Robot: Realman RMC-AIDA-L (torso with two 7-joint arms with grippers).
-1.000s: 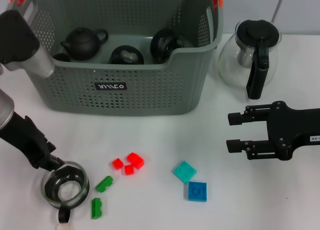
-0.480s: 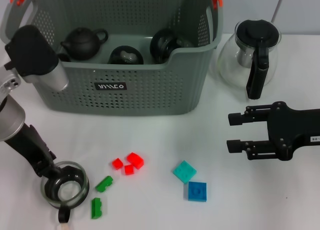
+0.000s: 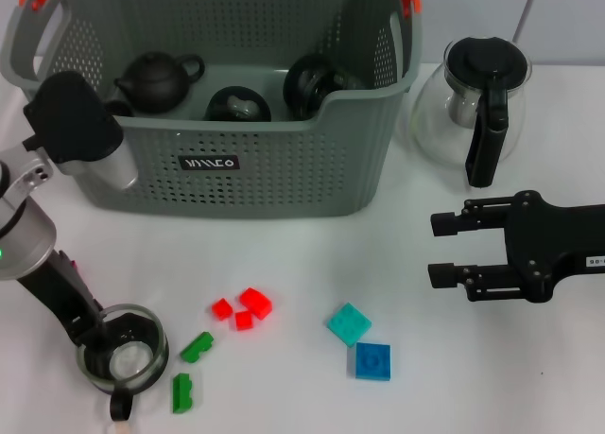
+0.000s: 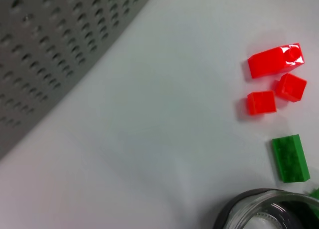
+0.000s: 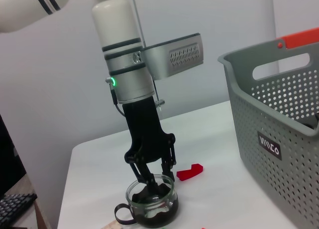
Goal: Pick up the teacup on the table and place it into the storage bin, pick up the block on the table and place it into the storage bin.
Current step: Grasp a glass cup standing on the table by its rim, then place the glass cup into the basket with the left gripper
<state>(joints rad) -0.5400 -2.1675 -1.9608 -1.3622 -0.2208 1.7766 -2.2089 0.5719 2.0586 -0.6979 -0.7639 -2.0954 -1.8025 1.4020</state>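
Note:
The teacup point(image 3: 123, 360) is a clear glass cup with a black handle, standing on the table at the front left. My left gripper point(image 3: 95, 330) is right above it, open, with its fingertips down at the cup's far-left rim. The right wrist view shows the left gripper point(image 5: 152, 181) reaching into the cup point(image 5: 152, 204). Red blocks point(image 3: 253, 302), green blocks point(image 3: 197, 346), a teal block point(image 3: 349, 323) and a blue block point(image 3: 373, 360) lie on the table. The grey storage bin point(image 3: 284, 169) stands behind them. My right gripper point(image 3: 432, 250) is open and empty at the right.
A black teapot point(image 3: 156, 79) and dark round cups point(image 3: 238, 103) lie in the bin. A glass pot with a black handle point(image 3: 477, 103) stands right of the bin. The left wrist view shows the bin wall point(image 4: 50, 49), red blocks point(image 4: 274, 60), a green block point(image 4: 290, 158) and the cup's rim point(image 4: 269, 211).
My left arm's upper part has swung to the right and the gripper has settled a little lower at the cup's rim. The cup, the blocks and the right arm have not moved.

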